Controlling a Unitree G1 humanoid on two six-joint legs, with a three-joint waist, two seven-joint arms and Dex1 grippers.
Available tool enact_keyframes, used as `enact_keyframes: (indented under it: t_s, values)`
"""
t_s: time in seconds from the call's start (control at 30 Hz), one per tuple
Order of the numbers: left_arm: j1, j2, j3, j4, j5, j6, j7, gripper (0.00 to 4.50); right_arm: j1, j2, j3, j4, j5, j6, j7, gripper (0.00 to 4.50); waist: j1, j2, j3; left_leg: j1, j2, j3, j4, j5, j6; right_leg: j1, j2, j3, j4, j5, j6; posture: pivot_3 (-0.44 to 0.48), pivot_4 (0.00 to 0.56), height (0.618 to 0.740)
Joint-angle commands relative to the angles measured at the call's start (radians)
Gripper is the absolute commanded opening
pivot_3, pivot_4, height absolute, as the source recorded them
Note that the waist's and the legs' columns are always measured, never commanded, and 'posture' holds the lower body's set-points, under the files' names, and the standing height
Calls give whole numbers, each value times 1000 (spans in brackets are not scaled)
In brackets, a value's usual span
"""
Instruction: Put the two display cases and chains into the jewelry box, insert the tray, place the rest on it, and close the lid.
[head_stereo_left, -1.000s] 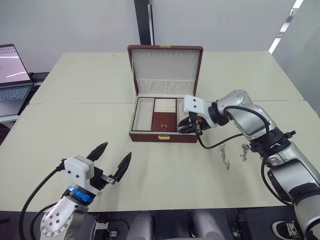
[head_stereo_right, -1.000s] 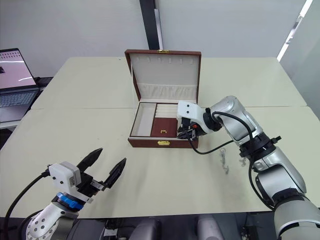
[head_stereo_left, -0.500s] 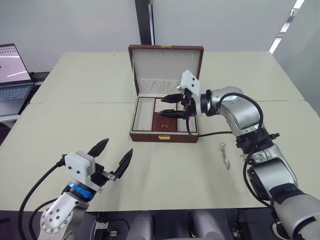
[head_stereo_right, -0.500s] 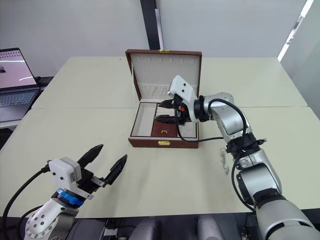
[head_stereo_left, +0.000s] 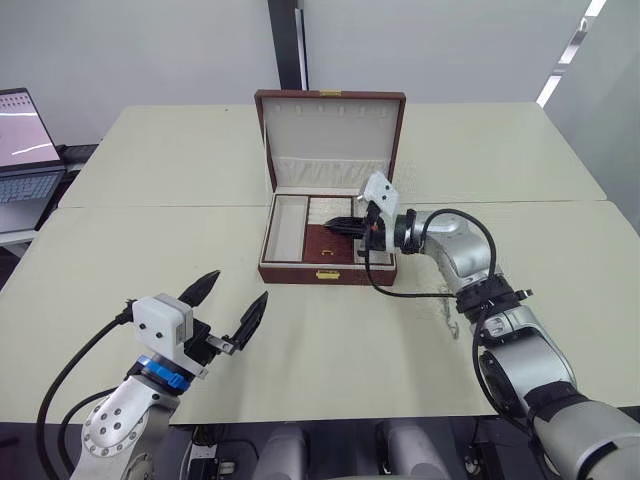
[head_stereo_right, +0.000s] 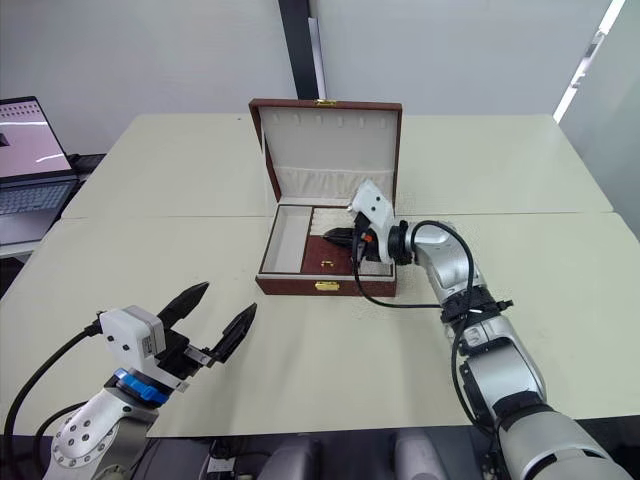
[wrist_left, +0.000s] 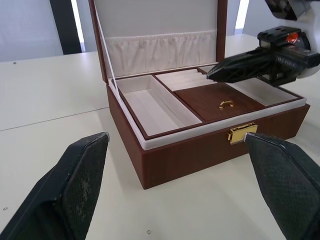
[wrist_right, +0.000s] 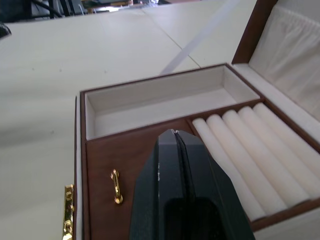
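The jewelry box (head_stereo_left: 282, 271) stands open mid-table, its lid (head_stereo_left: 331, 128) upright behind it. The tray (wrist_left: 212, 98) sits inside the box, with a gold handle (wrist_left: 226, 104) on its brown middle. My right gripper (head_stereo_left: 338, 228) is shut with nothing in it and hovers just above that brown middle, next to the cream ring rolls (wrist_right: 252, 147). My left gripper (head_stereo_left: 231, 298) hangs open over the near left of the table, well short of the box. A thin silvery chain (head_stereo_left: 446, 297) lies on the table beside my right forearm. The two display cases are out of view.
A laptop (head_stereo_left: 22, 140) sits on a side desk at the far left. My right arm's black cable (head_stereo_left: 400, 290) hangs in the air in front of the box's right corner. A gold clasp (wrist_left: 242, 134) is on the box's front wall.
The right gripper rose from the box's right front, opened above the box, then came down over the tray and shut. The left gripper barely moved.
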Motion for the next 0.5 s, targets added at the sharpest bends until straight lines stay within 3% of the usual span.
enact_keyframes:
  t_s: [0.03, 0.23, 0.47, 0.5]
  values:
    - [-10, 13, 4, -41, -9, 5, 5, 4500, 10, 0, 19, 17, -36, -36, -8, 9, 0, 0, 0, 0, 0, 0, 0, 0, 0, 0, 0, 0, 0, 0, 0, 0, 150, 740]
    - [-16, 16, 1, -47, -8, 18, 6, 4500, 9, 2, 10, 45, -38, -32, -4, 9, 0, 0, 0, 2, 0, 0, 0, 0, 0, 1, 0, 0, 0, 0, 0, 0, 150, 740]
    - [-59, 40, -1, -37, -15, 60, -1, 4500, 16, -12, -109, -117, 133, 34, 75, 9, 1, 0, 0, 1, 0, 0, 0, 0, 0, 0, 0, 0, 0, 0, 0, 0, 150, 740]
    - [-79, 43, 1, -41, -32, 85, 9, 4500, 23, -36, -124, -150, 151, 49, 92, 192, 1, 1, 0, 0, 0, 0, 0, 0, 0, 0, 0, 0, 0, 0, 0, 0, 150, 740]
